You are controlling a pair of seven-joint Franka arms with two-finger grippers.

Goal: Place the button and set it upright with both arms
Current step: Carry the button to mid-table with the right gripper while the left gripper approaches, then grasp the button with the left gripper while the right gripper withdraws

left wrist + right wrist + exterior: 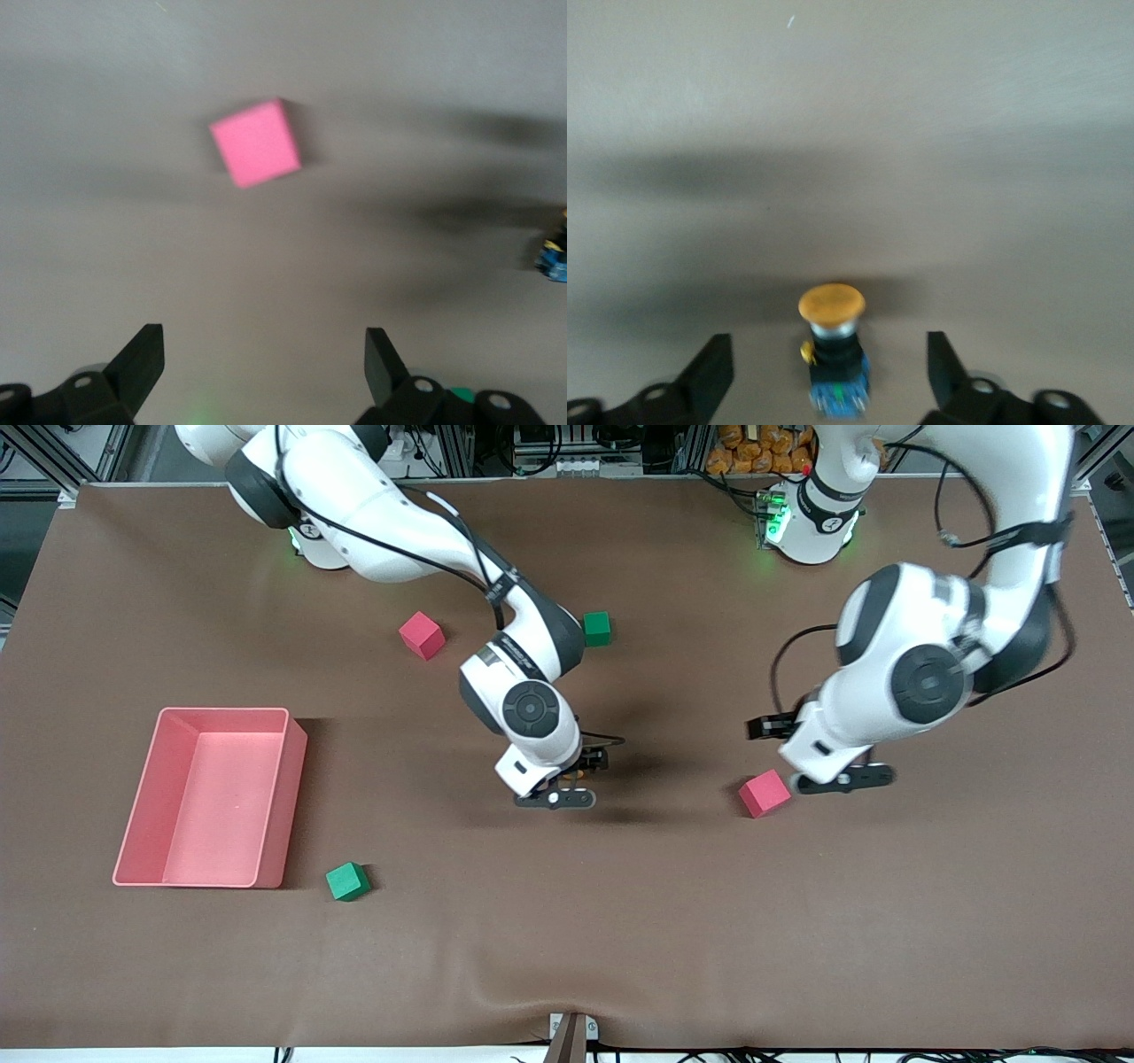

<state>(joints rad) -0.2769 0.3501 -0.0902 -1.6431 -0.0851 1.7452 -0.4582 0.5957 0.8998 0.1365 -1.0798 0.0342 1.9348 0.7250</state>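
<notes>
Both pairs of jaws stand apart and grip nothing. Right gripper (830, 367) is low over the middle of the table (673, 921), its fingers well clear on either side of the button (834, 350). Only the right wrist view shows the button plainly: orange cap at one end, black body, bluish end at the other, resting between the spread fingers. It lies on its side. In the front view the right wrist hides nearly all of it.

Left gripper (264, 363) hovers toward the left arm's end of the table, just beside a pink cube (255, 142). Its wrist view catches the button's bluish end at the frame edge.

Only the front view shows a pink tray (142, 815), a green cube (346, 880) near it and another pink cube (421, 635); another green cube (597, 628) also shows a bit behind a finger in the left wrist view.
</notes>
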